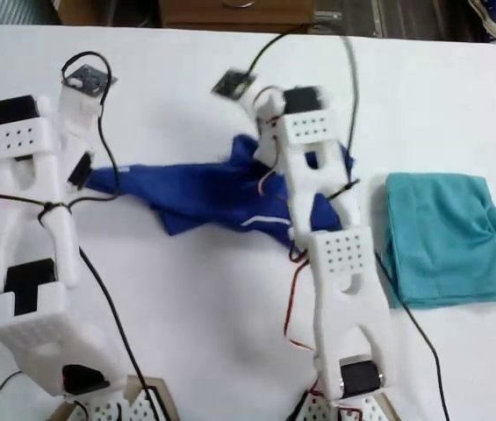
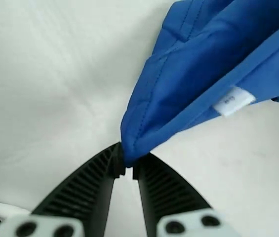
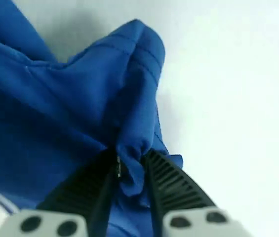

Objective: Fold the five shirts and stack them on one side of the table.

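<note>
My left jaws are clamped on a hemmed corner of the blue shirt [image 2: 198, 64], with only the tips biting the cloth. My right jaws are closed on a bunched fold of the same shirt, the fabric puckered between them. Just past the left grip, a small white label [image 2: 233, 102] sticks out of a seam.

Seen from above, the shirt lies rumpled and drawn out long across the middle of the worktop [image 1: 186, 307]. One end is at nine o'clock by my left arm and the thicker end is by my right arm near the centre. Farther out, at three o'clock, a teal shirt [image 1: 445, 237] sits folded, apart from the blue one.

I judge the cloth light, limp and a little slick. It will sag wherever I don't hold it, and a thin tip grip could slip. The stitched hems and corners look like the better holds, taken deep at two matching corners so the shirt hangs flat.
</note>
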Controlling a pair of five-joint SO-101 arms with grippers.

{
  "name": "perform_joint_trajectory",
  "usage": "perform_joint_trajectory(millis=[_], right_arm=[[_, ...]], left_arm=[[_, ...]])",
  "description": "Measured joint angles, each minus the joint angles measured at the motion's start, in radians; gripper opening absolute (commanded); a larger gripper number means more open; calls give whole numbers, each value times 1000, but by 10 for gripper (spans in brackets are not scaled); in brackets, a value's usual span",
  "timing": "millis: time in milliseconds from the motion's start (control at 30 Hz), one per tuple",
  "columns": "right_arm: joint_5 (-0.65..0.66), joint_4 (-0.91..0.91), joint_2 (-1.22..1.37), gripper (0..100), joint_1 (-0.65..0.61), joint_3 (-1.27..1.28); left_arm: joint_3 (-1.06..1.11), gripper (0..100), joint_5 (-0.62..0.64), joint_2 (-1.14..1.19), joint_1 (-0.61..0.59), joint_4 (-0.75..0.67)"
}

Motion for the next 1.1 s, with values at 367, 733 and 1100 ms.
perform_joint_trajectory(millis=[367,733,1100], right_arm=[[-6,-3,-578,20,-9,795],[-8,-253,-678,123,-43,1280],[-5,-284,-1071,136,-26,1280]], left_arm=[[0,24,0,0,0,0],[0,25,0,0,34,2],[157,25,0,0,31,-115]])
